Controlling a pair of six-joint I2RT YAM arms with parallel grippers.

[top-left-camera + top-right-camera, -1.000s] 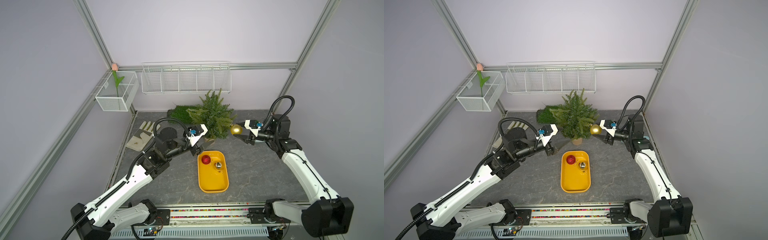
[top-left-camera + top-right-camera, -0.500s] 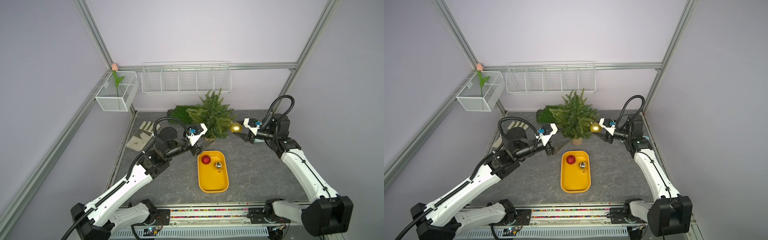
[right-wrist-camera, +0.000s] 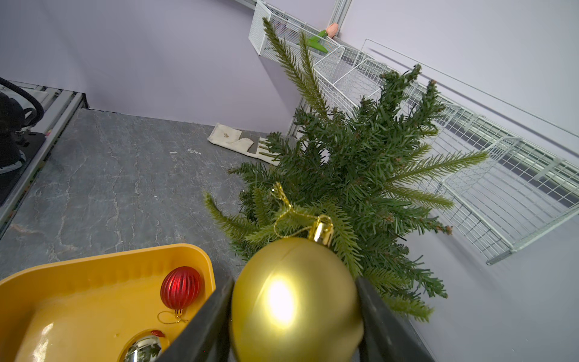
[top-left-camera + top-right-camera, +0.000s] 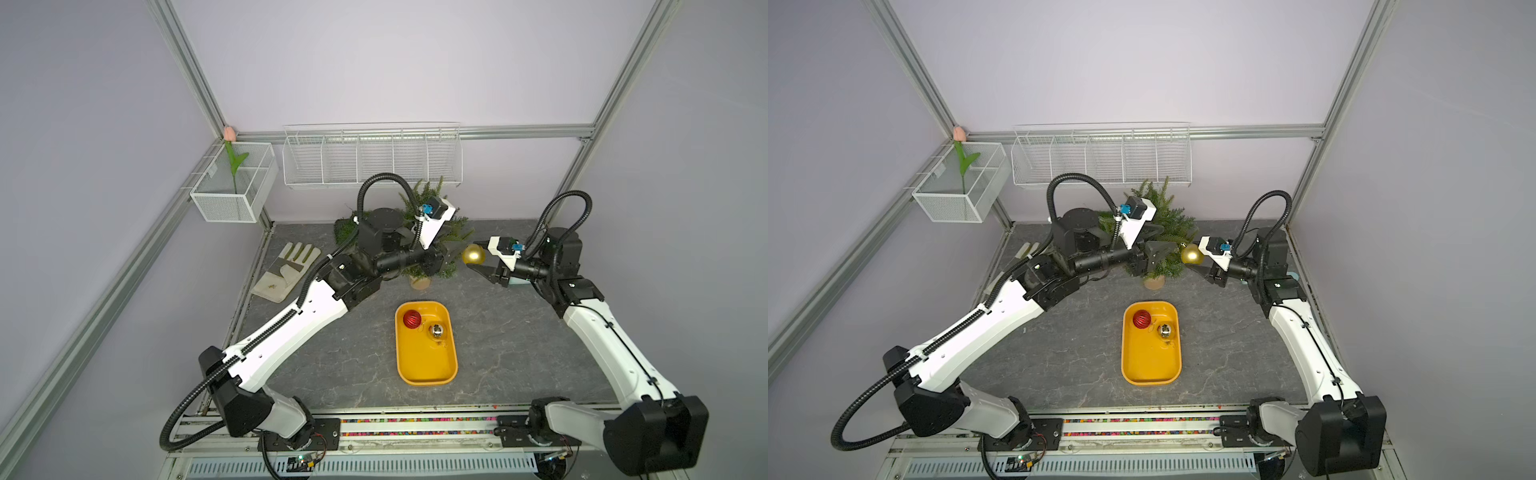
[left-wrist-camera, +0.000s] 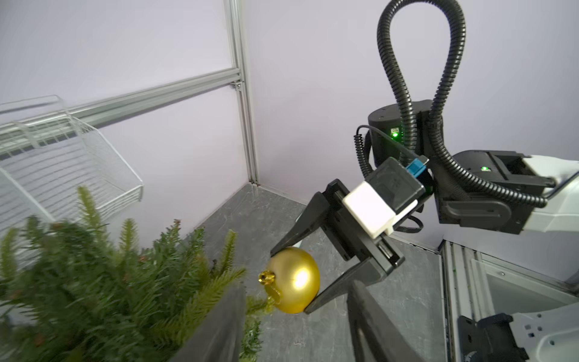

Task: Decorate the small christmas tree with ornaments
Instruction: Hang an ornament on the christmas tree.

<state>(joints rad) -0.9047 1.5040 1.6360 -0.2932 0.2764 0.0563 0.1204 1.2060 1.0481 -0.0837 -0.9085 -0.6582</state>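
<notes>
I'm gripping the matte gold bauble (image 3: 296, 301) in my right gripper (image 4: 478, 257), holding it just right of the small christmas tree (image 3: 360, 163), far-centre on the desk (image 4: 498, 332). My left gripper (image 4: 1169, 251) is hovering, jaws apart, at its branches.

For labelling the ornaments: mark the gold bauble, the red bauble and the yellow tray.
gold bauble (image 4: 473, 254), in a top view, on the middle of the ball.
red bauble (image 4: 412, 319), in a top view, on its ribbed top.
yellow tray (image 4: 424, 361), in a top view, on its bare floor.
</notes>
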